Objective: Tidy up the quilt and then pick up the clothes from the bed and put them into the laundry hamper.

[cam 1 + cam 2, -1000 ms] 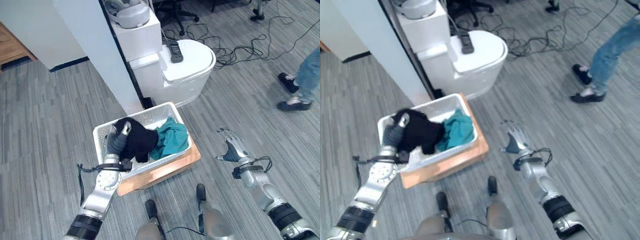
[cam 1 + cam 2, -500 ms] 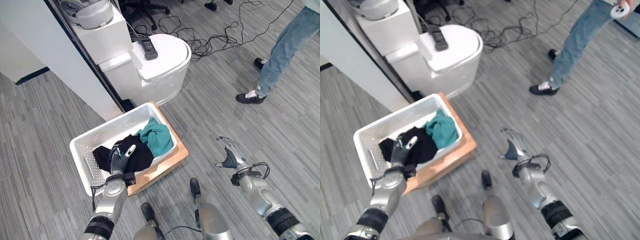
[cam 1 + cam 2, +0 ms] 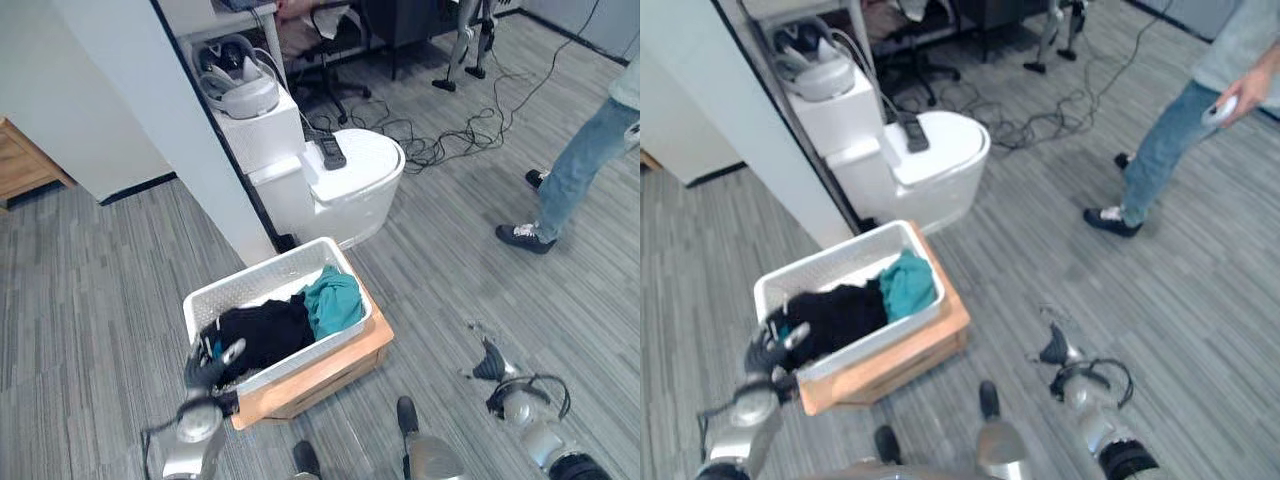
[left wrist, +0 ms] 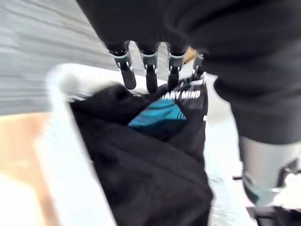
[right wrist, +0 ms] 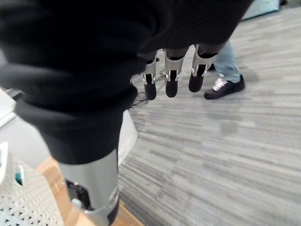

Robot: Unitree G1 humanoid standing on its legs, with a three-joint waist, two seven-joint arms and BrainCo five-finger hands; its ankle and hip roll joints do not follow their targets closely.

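Hamper (image 3: 262,288) mouth left open above the clothes (image 3: 262,334), white unit (image 3: 330,185) close behind, floor (image 3: 470,290) beside unobstructed, person (image 3: 580,165) well apart

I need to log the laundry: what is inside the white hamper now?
The hamper holds black clothes and a teal garment. Anything beneath them is hidden.

Our left hand (image 3: 208,368): low at near left, fingers (image 4: 151,73) straight and relaxed, holding nothing. Our right hand (image 3: 489,362): low at near right, fingers (image 5: 171,81) extended, likewise free of any load
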